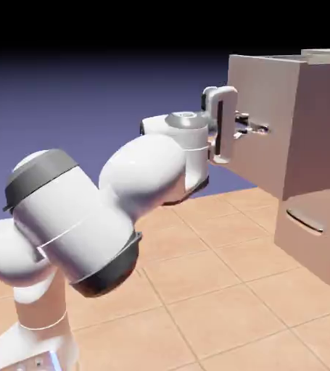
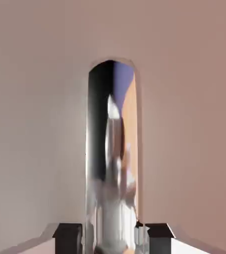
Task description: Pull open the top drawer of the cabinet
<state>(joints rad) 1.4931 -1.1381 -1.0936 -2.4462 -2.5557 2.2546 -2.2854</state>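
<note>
Below the arm (image 1: pixel 142 170), pale orange tiles with light joints are laid across the floor (image 1: pixel 196 290), and a blue-violet backdrop (image 1: pixel 66 94) is darkened to black at the top. On the exterior view's right, the top drawer (image 1: pixel 262 109) is drawn well out from the cabinet (image 1: pixel 314 243), its front standing beyond the lower drawer (image 1: pixel 302 221). At its front, the gripper (image 2: pixel 113 240) is parted and released, one finger placed on each side of the shiny handle (image 2: pixel 112 149), with slight gaps seen beside it and no grasp shown.
</note>
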